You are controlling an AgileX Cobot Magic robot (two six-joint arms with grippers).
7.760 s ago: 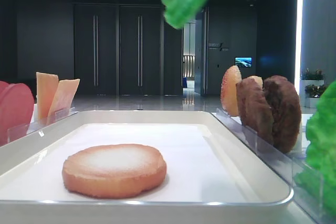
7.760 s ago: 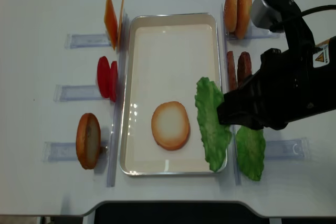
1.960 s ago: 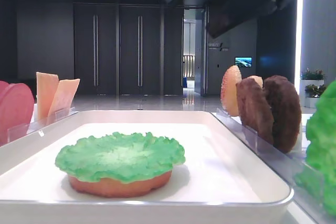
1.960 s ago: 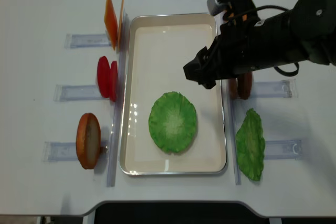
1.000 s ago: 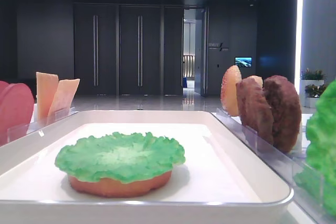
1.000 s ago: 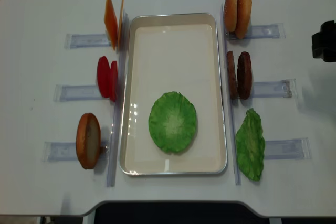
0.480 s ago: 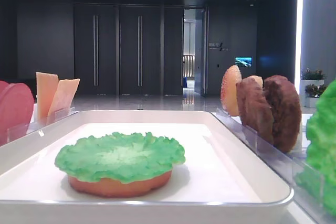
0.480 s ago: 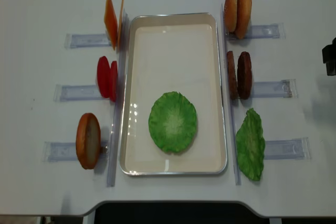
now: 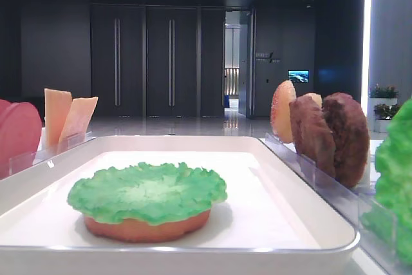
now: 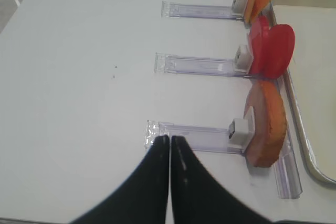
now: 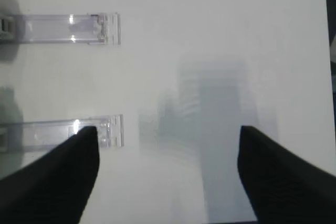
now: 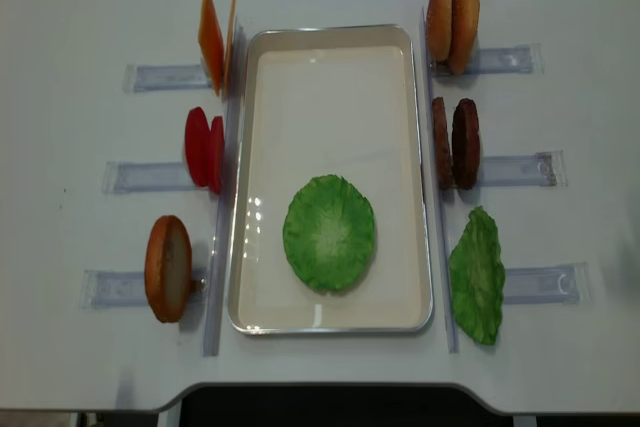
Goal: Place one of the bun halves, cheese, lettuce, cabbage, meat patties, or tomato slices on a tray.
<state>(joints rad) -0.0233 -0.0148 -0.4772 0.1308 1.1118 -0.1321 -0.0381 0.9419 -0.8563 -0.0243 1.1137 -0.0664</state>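
With lettuce on bun in tray, R gripper open/empty, L gripper shut, held back from bun half; next: keep arms back.

Dark hall, closed double doors

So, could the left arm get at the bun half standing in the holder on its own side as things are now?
Probably yes. In the left wrist view the left gripper is shut and held back, well away from that bun half, nothing between them. It would have to open first, and the tomato slices stand close behind.
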